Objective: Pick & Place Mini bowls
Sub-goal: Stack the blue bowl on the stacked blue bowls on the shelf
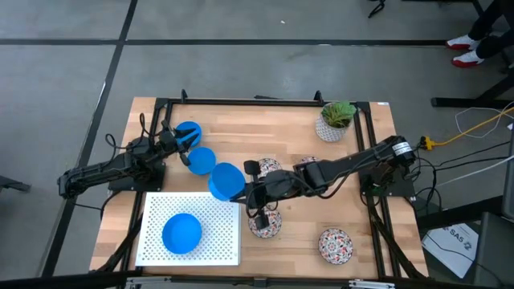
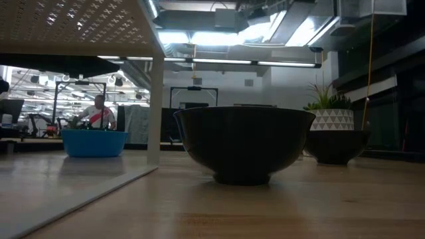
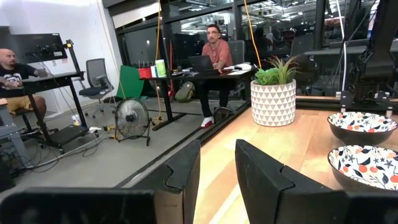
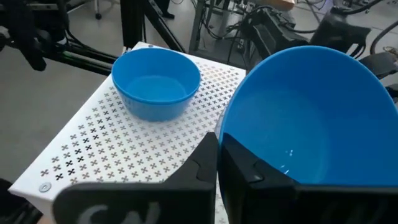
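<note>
Right fingers (image 4: 216, 163) grasping blue bowl (image 4: 311, 118), left fingers (image 3: 217, 171) released, wooden table (image 1: 281, 136), office behind.

- Right arm stretches from its base at the table's right edge, across the middle and toward the left, forearm high and roughly level.
- Right gripper (image 1: 241, 191) sits near the centre of the table, fingers (image 4: 205, 163) pinched tight on the rim of a blue bowl (image 1: 226, 181), which tilts in the grip.
- Left arm lies along the table's left edge, elbow out past the edge, wrist pointing at the far-left part.
- Left gripper (image 1: 183, 143) has its fingers (image 3: 185, 171) apart with a clear gap, nothing between them.
</note>
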`<control>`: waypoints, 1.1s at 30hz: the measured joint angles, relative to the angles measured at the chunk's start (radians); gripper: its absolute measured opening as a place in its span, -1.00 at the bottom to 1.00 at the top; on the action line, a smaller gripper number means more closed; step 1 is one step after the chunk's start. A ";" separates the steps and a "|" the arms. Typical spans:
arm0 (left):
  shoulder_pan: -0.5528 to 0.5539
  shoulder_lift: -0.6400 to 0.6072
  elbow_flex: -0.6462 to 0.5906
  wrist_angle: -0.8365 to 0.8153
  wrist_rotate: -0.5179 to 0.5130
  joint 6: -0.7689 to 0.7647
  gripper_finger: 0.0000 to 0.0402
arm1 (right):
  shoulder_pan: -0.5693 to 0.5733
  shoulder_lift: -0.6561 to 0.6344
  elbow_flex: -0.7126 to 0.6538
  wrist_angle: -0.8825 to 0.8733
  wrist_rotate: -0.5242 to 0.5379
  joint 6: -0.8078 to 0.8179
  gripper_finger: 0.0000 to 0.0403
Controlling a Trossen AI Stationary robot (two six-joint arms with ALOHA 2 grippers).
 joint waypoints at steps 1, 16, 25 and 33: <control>0.000 0.000 0.000 0.000 0.000 0.000 -0.51 | 0.001 0.000 0.000 0.005 0.008 0.001 -0.96; 0.000 0.000 0.000 0.000 0.000 0.000 -0.51 | 0.012 0.102 0.190 -0.094 0.038 -0.095 -0.96; 0.000 0.000 0.000 0.000 0.000 0.000 -0.51 | 0.015 0.267 0.430 -0.190 -0.040 -0.193 -0.95; 0.000 0.000 0.000 0.000 0.000 0.000 -0.51 | 0.017 0.410 0.587 -0.205 -0.134 -0.335 -0.95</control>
